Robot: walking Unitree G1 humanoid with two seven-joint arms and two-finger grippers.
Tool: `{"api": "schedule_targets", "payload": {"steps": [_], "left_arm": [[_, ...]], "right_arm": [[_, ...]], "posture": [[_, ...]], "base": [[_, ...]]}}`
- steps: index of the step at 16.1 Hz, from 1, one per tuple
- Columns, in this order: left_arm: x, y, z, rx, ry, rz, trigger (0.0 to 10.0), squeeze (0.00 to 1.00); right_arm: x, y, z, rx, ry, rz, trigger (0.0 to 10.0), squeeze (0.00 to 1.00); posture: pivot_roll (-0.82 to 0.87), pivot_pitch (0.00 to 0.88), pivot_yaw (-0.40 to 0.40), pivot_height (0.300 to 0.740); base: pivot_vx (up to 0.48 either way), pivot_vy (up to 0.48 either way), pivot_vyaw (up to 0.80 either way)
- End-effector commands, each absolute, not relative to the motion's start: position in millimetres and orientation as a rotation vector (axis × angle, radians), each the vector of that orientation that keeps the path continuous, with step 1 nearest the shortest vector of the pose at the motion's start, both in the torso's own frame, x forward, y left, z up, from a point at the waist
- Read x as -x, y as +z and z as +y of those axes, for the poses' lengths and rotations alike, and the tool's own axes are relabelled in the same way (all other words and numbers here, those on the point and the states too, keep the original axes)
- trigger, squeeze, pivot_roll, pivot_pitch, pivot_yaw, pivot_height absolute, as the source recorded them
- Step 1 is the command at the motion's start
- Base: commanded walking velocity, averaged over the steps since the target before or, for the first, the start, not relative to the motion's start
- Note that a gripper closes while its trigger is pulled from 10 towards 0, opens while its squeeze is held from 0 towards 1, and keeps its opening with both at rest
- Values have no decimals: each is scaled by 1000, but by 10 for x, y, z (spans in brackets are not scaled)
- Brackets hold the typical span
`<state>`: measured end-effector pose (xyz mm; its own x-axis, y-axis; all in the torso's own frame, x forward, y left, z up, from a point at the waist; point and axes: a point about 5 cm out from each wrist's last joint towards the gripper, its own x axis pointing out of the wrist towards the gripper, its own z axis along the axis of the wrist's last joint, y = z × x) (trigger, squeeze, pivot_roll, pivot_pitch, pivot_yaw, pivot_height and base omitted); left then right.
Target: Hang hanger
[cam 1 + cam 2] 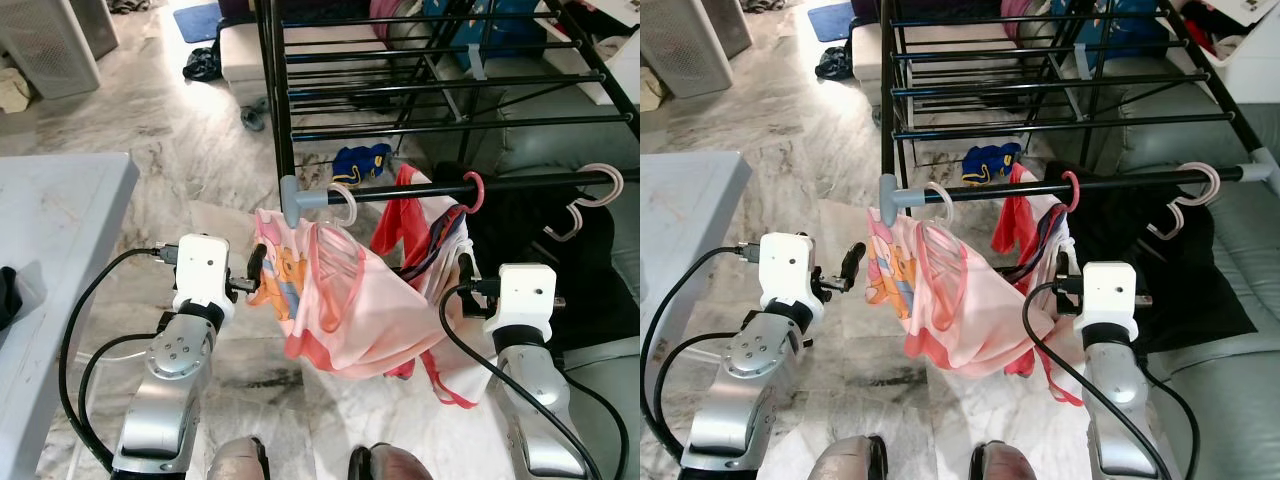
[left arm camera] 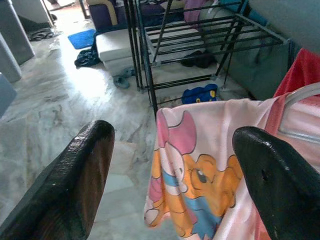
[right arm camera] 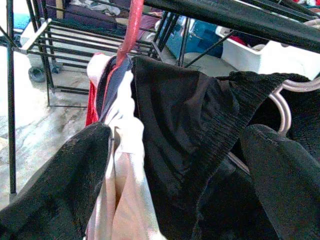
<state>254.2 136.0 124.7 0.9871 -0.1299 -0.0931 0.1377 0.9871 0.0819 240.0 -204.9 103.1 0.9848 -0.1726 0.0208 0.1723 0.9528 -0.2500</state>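
Observation:
A pink cartoon-print shirt (image 1: pixel 335 300) hangs on a white hanger (image 1: pixel 343 203) hooked over the black front rail (image 1: pixel 420 190) of a drying rack. To its right, a red hanger hook (image 1: pixel 472 190) on the same rail carries a red, white and navy garment (image 1: pixel 435 240). Further right, pale hangers (image 1: pixel 600 185) hold black clothing (image 3: pixel 200 125). My left gripper (image 1: pixel 255 272) is open just left of the pink shirt's (image 2: pixel 200 170) edge. My right gripper (image 1: pixel 462 275) is open too, with the white and black cloth hanging in front of its fingers (image 3: pixel 55 185).
A grey table (image 1: pixel 50 220) stands at my left. A grey sofa (image 1: pixel 560 130) lies behind and to the right of the rack. A blue item (image 1: pixel 362 160) lies on the marble floor under the rack, and a white bench (image 1: pixel 240 50) stands further back.

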Motion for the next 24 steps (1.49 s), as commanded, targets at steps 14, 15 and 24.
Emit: {"api": "schedule_targets", "payload": {"steps": [14,15,24], "left_arm": [[-2547,1245,1342,-82,-148,80,10000,0],[-2549,1245,1343,-81,-148,81,10000,0],[-2528,1266,1386,-84,-149,89,10000,0]], "right_arm": [[-2441,1182,-2291,326,-269,-45,10000,231],[-2434,1189,-2309,337,-281,-47,10000,224],[-2808,1050,-2841,289,-166,177,10000,0]], "posture": [[-8,99,10,740],[-8,101,10,740],[27,132,13,740]], "base": [[0,-220,0],[0,0,0],[0,0,0]]}}
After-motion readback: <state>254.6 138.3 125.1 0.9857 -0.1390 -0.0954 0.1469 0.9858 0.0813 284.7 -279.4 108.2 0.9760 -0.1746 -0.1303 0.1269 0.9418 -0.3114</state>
